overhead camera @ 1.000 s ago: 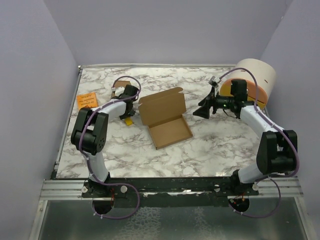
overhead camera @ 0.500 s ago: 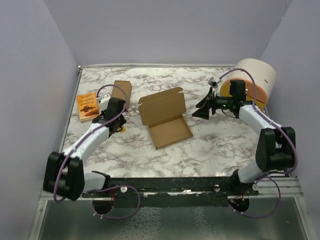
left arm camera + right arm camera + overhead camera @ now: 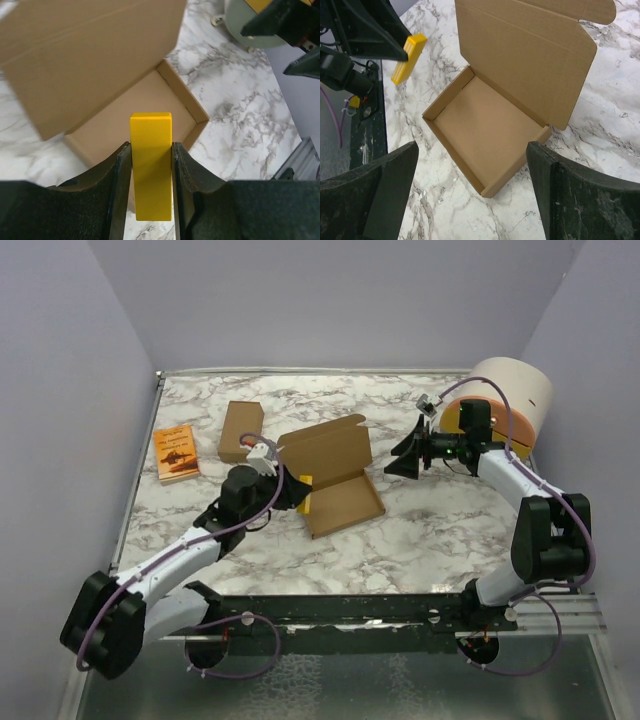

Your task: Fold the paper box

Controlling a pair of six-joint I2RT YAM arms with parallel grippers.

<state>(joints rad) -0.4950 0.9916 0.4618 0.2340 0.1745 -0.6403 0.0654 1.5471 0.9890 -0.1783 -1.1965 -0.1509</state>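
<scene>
The left gripper (image 3: 293,490), clamped on a yellow block (image 3: 150,165), has swung in from the left — the paper box (image 3: 342,504) (tray formed, lid up) now lies just ahead of it. The right gripper (image 3: 405,462) waits beside, jaws apart; loading seems next.

The paper box (image 3: 487,135) sits open on the marble table (image 3: 612,145), a yellow block (image 3: 409,57) held nearby.

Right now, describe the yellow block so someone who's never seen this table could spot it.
On the marble table, find the open paper box. Just left of it, the left gripper is shut on the yellow block. It is a slim bright yellow bar; the cardboard nearby is brown.
</scene>
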